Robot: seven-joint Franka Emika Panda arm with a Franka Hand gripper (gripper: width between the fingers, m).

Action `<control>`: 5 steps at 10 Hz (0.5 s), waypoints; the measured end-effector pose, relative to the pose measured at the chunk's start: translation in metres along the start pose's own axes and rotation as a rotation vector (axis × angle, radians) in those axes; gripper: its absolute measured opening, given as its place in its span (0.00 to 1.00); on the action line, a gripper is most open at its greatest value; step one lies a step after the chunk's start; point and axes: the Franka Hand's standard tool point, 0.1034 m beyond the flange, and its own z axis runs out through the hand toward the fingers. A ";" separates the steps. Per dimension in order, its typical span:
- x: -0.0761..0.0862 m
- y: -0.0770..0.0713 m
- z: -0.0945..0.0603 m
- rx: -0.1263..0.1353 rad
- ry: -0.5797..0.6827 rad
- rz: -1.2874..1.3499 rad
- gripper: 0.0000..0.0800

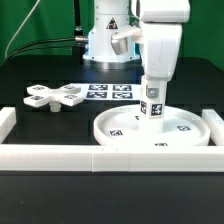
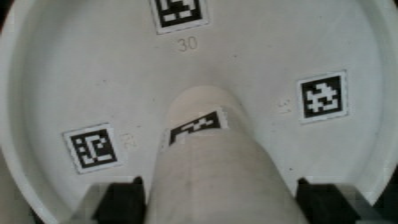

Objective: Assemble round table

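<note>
The white disc top [image 1: 190, 136] lies at the exterior view's right with its rim up and tags on its inner face; it fills the wrist view [image 2: 107, 85]. The short cylinder leg [image 1: 152, 110] stands upright at the disc's centre and carries a tag; it also shows in the wrist view [image 2: 217, 150]. My gripper [image 1: 152, 97] comes straight down and is shut on the leg's upper part, with a dark finger on each side [image 2: 221, 200]. The cross-shaped base [image 1: 57, 97] lies loose at the exterior view's left.
The marker board [image 1: 110, 91] lies flat behind the disc, between it and the cross base. A long white border rail [image 1: 60, 158] runs along the front, with a side piece [image 1: 6, 122] at the left. The robot's pedestal [image 1: 108, 42] stands at the back.
</note>
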 end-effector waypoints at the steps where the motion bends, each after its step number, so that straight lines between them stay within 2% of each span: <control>1: 0.000 0.000 0.000 0.000 0.000 0.031 0.51; 3: 0.000 0.000 0.001 0.002 0.001 0.179 0.51; 5: -0.001 0.000 0.001 0.005 0.012 0.438 0.51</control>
